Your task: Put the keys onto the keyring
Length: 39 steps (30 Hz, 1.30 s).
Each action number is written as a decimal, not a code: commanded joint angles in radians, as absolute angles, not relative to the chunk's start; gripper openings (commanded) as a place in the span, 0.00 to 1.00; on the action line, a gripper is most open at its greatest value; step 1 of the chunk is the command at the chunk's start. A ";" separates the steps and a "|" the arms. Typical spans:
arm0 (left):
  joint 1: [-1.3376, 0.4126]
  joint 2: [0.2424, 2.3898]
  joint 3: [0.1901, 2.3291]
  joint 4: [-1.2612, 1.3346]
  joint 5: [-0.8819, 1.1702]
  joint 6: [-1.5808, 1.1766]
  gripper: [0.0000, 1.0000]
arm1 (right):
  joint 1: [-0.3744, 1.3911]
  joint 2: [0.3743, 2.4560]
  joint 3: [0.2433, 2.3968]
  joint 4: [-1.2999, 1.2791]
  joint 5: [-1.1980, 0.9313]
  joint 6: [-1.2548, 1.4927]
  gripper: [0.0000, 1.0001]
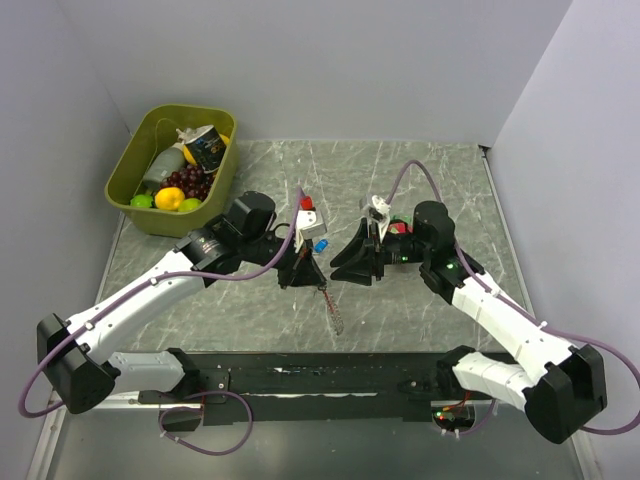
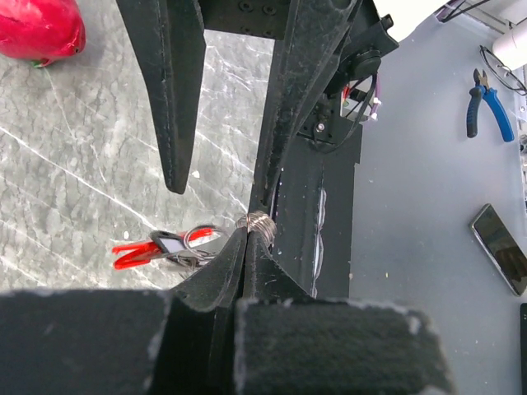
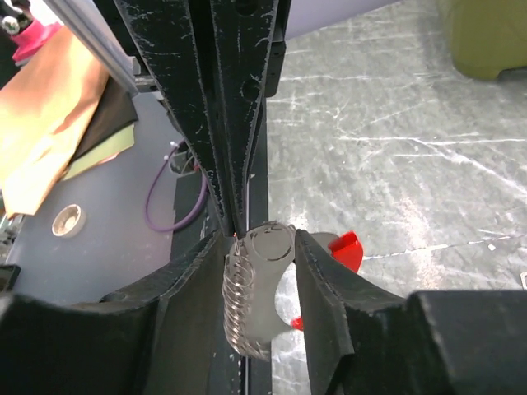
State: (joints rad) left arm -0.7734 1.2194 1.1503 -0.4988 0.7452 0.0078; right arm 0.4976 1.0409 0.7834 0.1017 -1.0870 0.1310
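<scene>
The keyring's red clip (image 2: 136, 252) with its silvery rings (image 2: 198, 238) shows below and left of my left gripper (image 2: 247, 233). That gripper is shut on a silvery wire coil (image 2: 258, 221) of the bunch. My right gripper (image 3: 258, 239) is part open around a flat silvery metal piece with a coil along its edge (image 3: 262, 288); a bit of the red clip (image 3: 347, 249) shows behind it. In the top view both grippers, left (image 1: 307, 272) and right (image 1: 341, 270), meet tip to tip at mid table, and the chain (image 1: 333, 310) trails toward the near edge. A small blue object (image 1: 322, 245) lies just behind them.
An olive bin (image 1: 132, 165) of toy fruit and a can stands at the back left. A small red and white object (image 1: 307, 205) lies behind the grippers. A round red toy fruit (image 2: 37, 29) sits by the right arm (image 1: 400, 228). Grey walls enclose the table.
</scene>
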 commanded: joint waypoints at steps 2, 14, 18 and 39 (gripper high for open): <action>-0.772 1.212 1.195 -0.474 0.787 0.034 0.01 | 0.500 1.052 0.845 0.058 -1.115 0.072 0.46; -0.772 1.224 1.206 -0.469 0.795 0.032 0.01 | 0.540 1.103 0.862 0.005 -1.135 0.035 0.47; -0.772 1.230 1.209 -0.469 0.793 0.031 0.01 | 0.551 1.123 0.874 -0.032 -1.138 0.028 0.38; -0.637 0.993 1.040 -0.155 0.647 -0.222 0.65 | 0.557 0.974 0.698 0.414 -0.937 0.333 0.00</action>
State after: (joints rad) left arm -0.7006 1.0599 1.0962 -0.3347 0.5938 -0.1062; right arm 0.5522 1.0554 0.7681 0.1158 -1.0187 0.1780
